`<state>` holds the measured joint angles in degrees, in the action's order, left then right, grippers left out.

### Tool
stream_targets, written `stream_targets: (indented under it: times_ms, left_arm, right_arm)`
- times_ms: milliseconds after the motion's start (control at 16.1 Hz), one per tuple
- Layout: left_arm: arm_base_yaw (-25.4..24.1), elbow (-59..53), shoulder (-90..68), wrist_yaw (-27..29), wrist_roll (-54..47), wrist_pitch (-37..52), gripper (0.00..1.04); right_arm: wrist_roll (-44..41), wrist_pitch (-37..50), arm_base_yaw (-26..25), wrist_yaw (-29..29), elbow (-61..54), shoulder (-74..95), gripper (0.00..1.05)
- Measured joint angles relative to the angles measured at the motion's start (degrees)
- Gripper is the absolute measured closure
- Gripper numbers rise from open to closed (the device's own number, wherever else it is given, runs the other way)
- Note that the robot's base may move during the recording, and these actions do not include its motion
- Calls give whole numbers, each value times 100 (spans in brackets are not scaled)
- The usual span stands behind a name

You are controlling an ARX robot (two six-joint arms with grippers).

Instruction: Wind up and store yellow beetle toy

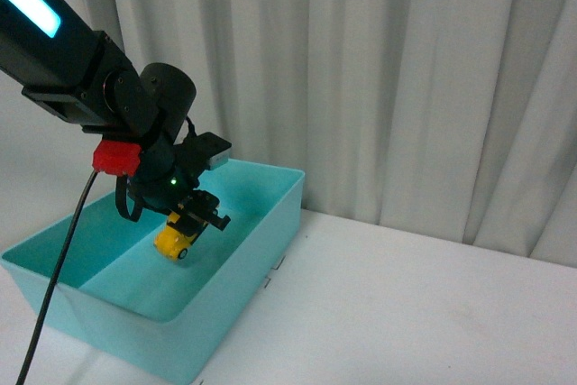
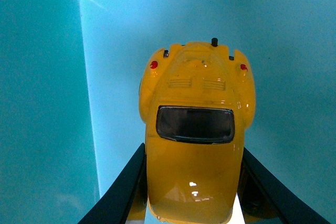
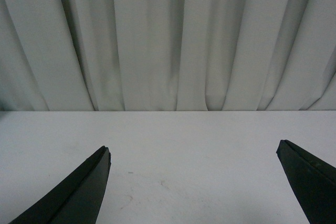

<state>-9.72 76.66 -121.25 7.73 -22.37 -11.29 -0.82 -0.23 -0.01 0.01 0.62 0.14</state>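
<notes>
White tabletop (image 1: 406, 295) fills the front view from 3 o'clock round to 6 o'clock, smooth and matte. Behind it, across 12 o'clock, a pale pleated curtain (image 1: 406, 69) hangs down to the tabletop's far edge and closes off the room. A turquoise bin (image 1: 261, 250) with straight walls sits on the tabletop at about 8 o'clock.

The left arm reaches down from 10 o'clock, with a black cable (image 1: 54, 277) trailing from it past the bin's near wall. The left end effector (image 1: 194, 214) is inside the bin, pinching the yellow beetle toy (image 1: 171, 242) by its sides. The toy is tilted, with its near end lower. Whether its wheels touch the bin floor cannot be told. In the left wrist view the toy's dark rear window, vents and two red tail lights point away from the camera toward a corner of the bin, and a black finger (image 2: 121, 192) shows on either side of the body.

The right end effector (image 3: 194, 182) is spread wide over bare tabletop, facing the curtain.
</notes>
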Motion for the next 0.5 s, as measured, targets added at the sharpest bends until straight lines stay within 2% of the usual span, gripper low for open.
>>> stream_targets:
  times_ms: [62,124,186,435,497]
  left_arm:
    - [2,-28,-50,-22,2,-63,64]
    - [2,-28,-52,-59,42,-164,59]
    - [4,-28,-52,-175,116,-308,51]
    - [13,-76,50,-671,402,-374,5]
    - [13,-118,260,-791,485,-317,7]
  right_arm:
    - [0,0,0,0,0,0,7]
    - [0,0,0,0,0,0,7]
    - [0,0,0,0,0,0,7]
    - [0,0,0,0,0,0,7]
    - [0,0,0,0,0,0,7]
